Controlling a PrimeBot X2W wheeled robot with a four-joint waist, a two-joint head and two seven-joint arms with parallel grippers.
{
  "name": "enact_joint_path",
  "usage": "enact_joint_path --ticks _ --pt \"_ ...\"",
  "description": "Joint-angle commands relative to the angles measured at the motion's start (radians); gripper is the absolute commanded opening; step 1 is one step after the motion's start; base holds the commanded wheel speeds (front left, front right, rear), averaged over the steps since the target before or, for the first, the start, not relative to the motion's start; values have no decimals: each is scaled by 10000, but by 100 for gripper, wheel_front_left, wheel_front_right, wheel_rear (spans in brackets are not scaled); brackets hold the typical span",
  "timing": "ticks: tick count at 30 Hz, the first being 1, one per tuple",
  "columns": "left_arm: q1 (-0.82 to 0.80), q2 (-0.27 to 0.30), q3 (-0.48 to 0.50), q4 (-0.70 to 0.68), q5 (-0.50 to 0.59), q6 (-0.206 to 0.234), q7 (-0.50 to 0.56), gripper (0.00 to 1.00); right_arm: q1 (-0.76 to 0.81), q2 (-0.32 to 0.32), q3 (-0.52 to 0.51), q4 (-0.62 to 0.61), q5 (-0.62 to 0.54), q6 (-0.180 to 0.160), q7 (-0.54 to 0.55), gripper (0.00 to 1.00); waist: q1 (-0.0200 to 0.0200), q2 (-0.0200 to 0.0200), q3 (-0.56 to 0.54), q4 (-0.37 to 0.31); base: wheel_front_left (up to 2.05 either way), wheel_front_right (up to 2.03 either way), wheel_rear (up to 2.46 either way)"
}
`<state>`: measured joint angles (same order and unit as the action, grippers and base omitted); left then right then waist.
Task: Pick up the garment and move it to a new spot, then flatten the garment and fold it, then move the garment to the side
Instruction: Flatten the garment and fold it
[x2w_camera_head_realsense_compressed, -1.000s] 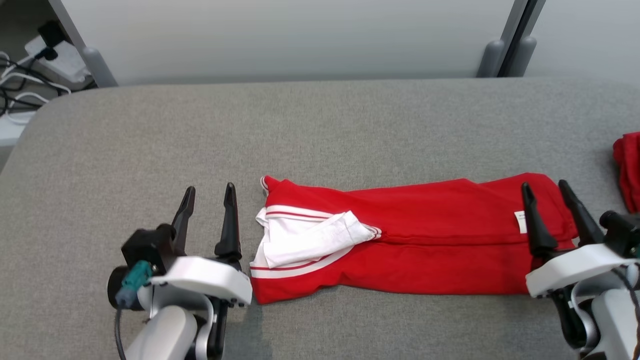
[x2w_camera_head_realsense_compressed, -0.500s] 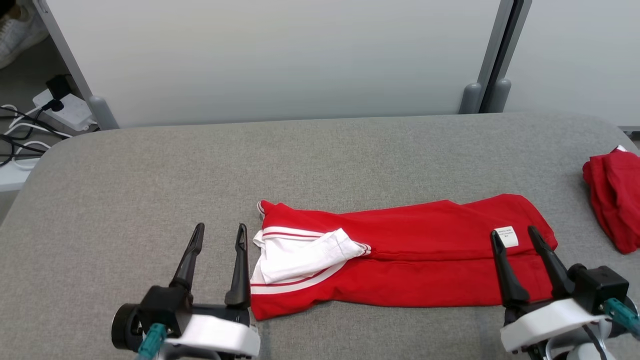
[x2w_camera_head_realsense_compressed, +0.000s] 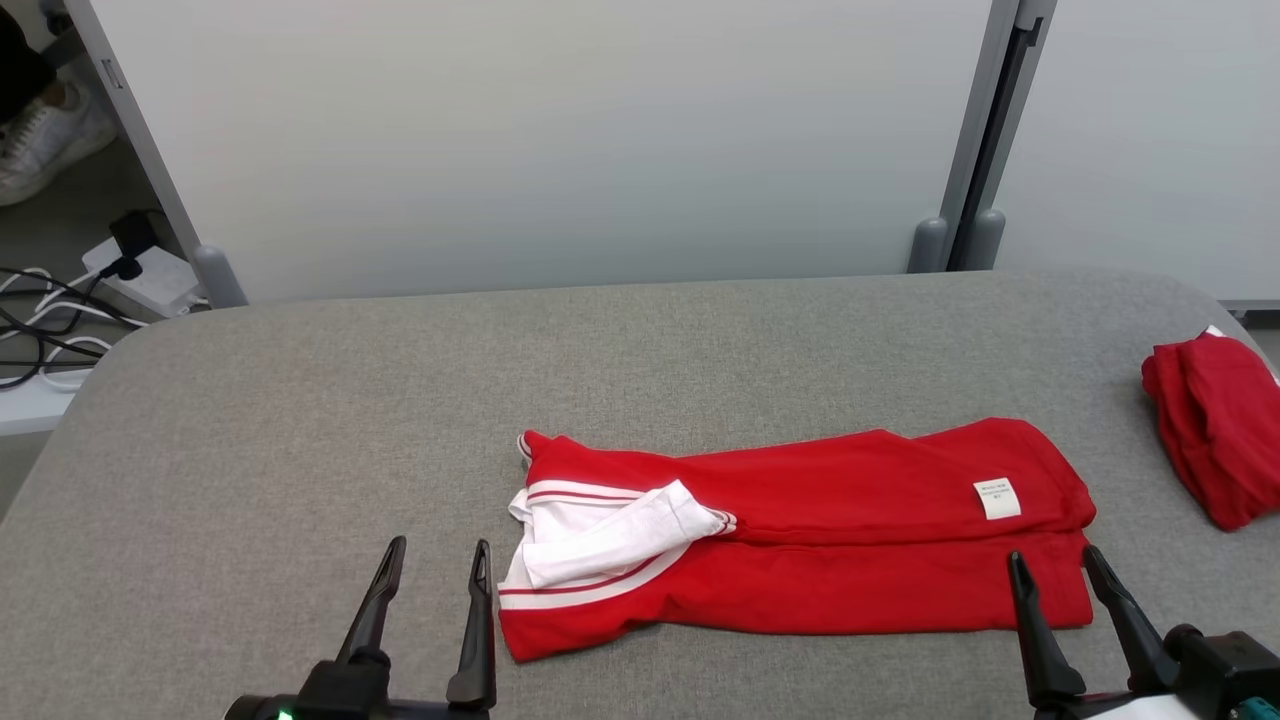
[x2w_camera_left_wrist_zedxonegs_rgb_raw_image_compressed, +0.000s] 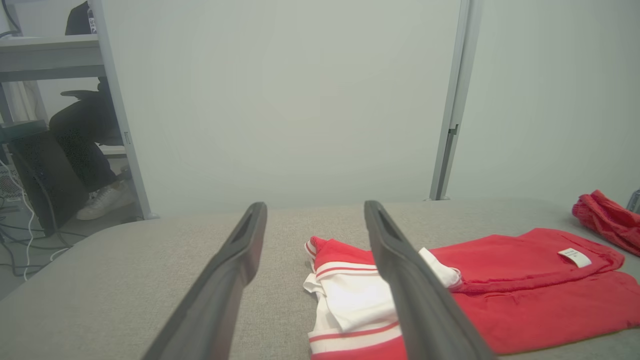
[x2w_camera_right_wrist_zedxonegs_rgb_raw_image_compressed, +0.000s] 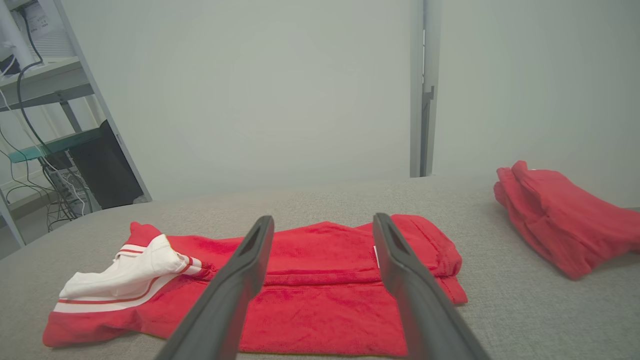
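Observation:
The garment (x2w_camera_head_realsense_compressed: 850, 560) is a red shirt with a white, red-striped sleeve. It lies folded into a long band across the middle of the grey table (x2w_camera_head_realsense_compressed: 300, 400). A white label shows near its right end. My left gripper (x2w_camera_head_realsense_compressed: 440, 545) is open just left of the sleeve end, with nothing between its fingers. My right gripper (x2w_camera_head_realsense_compressed: 1052, 553) is open at the garment's near right corner, also holding nothing. The left wrist view has the open left gripper (x2w_camera_left_wrist_zedxonegs_rgb_raw_image_compressed: 315, 205) with the garment (x2w_camera_left_wrist_zedxonegs_rgb_raw_image_compressed: 525, 280) to its right. Beyond the open right gripper (x2w_camera_right_wrist_zedxonegs_rgb_raw_image_compressed: 324, 217) lies the garment (x2w_camera_right_wrist_zedxonegs_rgb_raw_image_compressed: 320, 260).
A second red garment (x2w_camera_head_realsense_compressed: 1215, 420) lies bunched at the table's right edge. Pale partition panels (x2w_camera_head_realsense_compressed: 560, 140) stand behind the table. On the floor at the far left are cables and a power strip (x2w_camera_head_realsense_compressed: 140, 275), and a person's white shoe (x2w_camera_head_realsense_compressed: 40, 130).
The head camera has tilted up, showing more of the wall. Both grippers have drawn back toward the near edge and stay open. The garment lies as before.

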<state>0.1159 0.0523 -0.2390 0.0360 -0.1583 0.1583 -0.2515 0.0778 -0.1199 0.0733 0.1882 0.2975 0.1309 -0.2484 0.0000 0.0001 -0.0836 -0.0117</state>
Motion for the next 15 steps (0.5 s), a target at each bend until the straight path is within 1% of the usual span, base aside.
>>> enact_joint_path --ticks 1,6,10,15 --pt "-187 -13 399 -305 122 -63 -102 100 -130 -87 249 -420 -19 -2 -133 100 0 -1 -86 -6 0 0 0" --pt "114 -17 486 -191 94 -36 -102 100 72 -20 279 -581 -9 -2 -133 100 0 -1 -263 1 0 0 0" --pt "329 -18 480 139 102 -139 -103 100 246 48 341 -544 -30 -2 -133 100 0 -1 -470 19 0 0 0" --pt "436 -19 548 234 70 -168 -103 100 344 111 400 -477 -64 -2 -133 100 0 -1 -555 19 0 0 0"
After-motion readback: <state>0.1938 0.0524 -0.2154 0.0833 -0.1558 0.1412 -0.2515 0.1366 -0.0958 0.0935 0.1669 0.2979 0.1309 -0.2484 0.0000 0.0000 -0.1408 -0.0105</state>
